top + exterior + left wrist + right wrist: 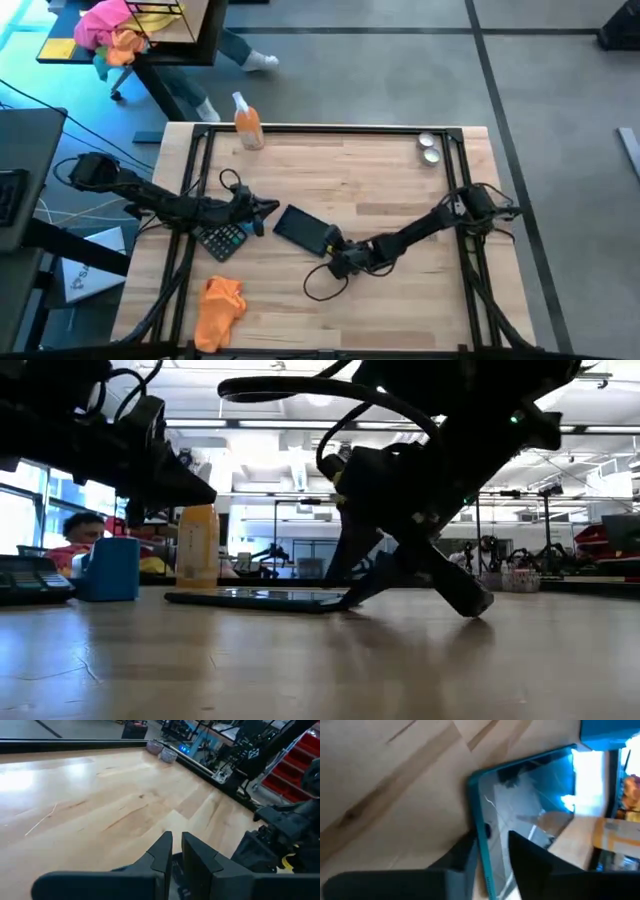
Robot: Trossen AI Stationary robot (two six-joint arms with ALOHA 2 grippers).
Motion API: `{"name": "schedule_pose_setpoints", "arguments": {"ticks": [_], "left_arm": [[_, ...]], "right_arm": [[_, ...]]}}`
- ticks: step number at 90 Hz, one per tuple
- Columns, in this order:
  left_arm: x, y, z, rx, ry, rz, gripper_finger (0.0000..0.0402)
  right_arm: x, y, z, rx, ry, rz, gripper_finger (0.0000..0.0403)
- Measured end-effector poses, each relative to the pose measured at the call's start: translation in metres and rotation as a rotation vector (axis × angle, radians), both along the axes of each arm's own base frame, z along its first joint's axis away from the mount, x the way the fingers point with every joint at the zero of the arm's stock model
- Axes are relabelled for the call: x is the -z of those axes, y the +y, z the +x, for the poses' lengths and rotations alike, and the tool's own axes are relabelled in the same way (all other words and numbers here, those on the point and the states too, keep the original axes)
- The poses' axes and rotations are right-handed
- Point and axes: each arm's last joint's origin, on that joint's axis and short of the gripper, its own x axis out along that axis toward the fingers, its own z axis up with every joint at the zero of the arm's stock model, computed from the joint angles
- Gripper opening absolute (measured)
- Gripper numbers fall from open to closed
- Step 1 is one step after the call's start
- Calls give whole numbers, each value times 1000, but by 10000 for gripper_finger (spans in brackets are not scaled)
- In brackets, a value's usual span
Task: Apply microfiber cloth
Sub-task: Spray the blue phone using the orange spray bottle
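Note:
The orange microfiber cloth lies crumpled on the table near its front left corner, and no gripper touches it. A dark tablet with a teal rim lies at mid-table, with a calculator to its left. My right gripper is at the tablet's near right end, open around its rim. My left gripper hovers just left of the tablet, above the calculator's far end. Its fingers are together and hold nothing. My right gripper has the tablet's teal edge between its two parted fingers, one finger on the glass face and the other on the outer side. The fingers slant down from the table's right. The rest of the tablet lies on the table.
A clear spray bottle with orange liquid stands at the far edge, left of centre. Two small round tins sit at the far right. A black cable loops above the table beside my right gripper. A pink-and-orange bundle lies off the table.

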Motion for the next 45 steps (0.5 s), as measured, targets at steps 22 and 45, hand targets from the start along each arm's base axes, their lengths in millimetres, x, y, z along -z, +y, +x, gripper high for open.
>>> {"name": "schedule_pose_setpoints", "arguments": {"ticks": [22, 45], "left_arm": [[0, 0, 0, 13, 9, 13, 26], [1, 0, 0, 8, 17, 18, 26]], "right_arm": [[-9, 1, -1, 7, -18, 31, 7], [-66, -10, -13, 137, -49, 381, 0]]}}
